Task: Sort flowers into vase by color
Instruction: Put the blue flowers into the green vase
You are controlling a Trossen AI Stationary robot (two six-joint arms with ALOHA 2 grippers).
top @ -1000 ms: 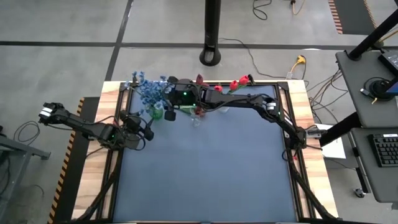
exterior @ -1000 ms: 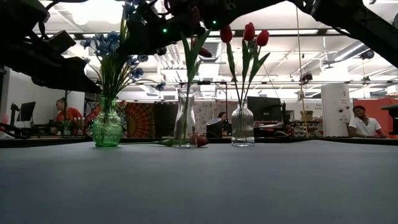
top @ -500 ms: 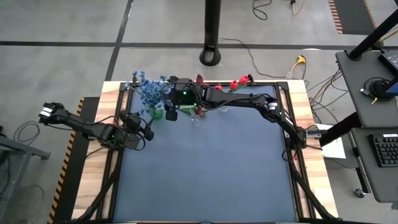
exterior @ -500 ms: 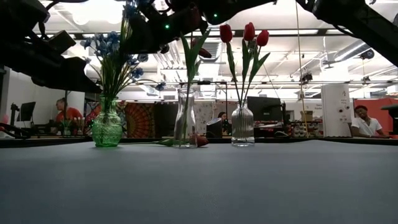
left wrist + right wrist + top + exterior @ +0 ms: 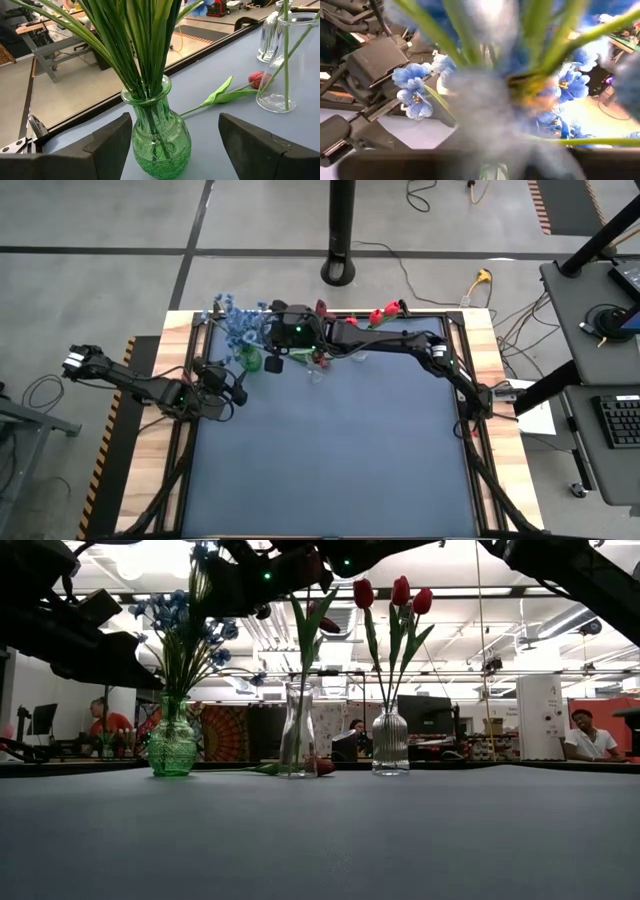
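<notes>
Blue flowers (image 5: 185,625) stand in a green vase (image 5: 157,135) at the table's far left. My right gripper (image 5: 268,332) reaches level into their blossoms (image 5: 415,90), which fill its wrist view. My left gripper (image 5: 174,120) is open, one finger on each side of the green vase. Three red flowers (image 5: 398,592) stand in a ribbed clear vase (image 5: 390,740). A plain clear vase (image 5: 298,730) between the two holds two red flowers' stems. Another red flower (image 5: 257,78) lies flat on the table beside it. My left gripper has one finger (image 5: 112,145) close against the green vase's belly (image 5: 140,145), but I cannot tell whether they touch. The other finger stands clear of the vase.
The three vases stand in a row along the table's far edge, under my right arm (image 5: 400,340). The blue mat (image 5: 330,450) spreads out in front of them. People sit in the room behind the table.
</notes>
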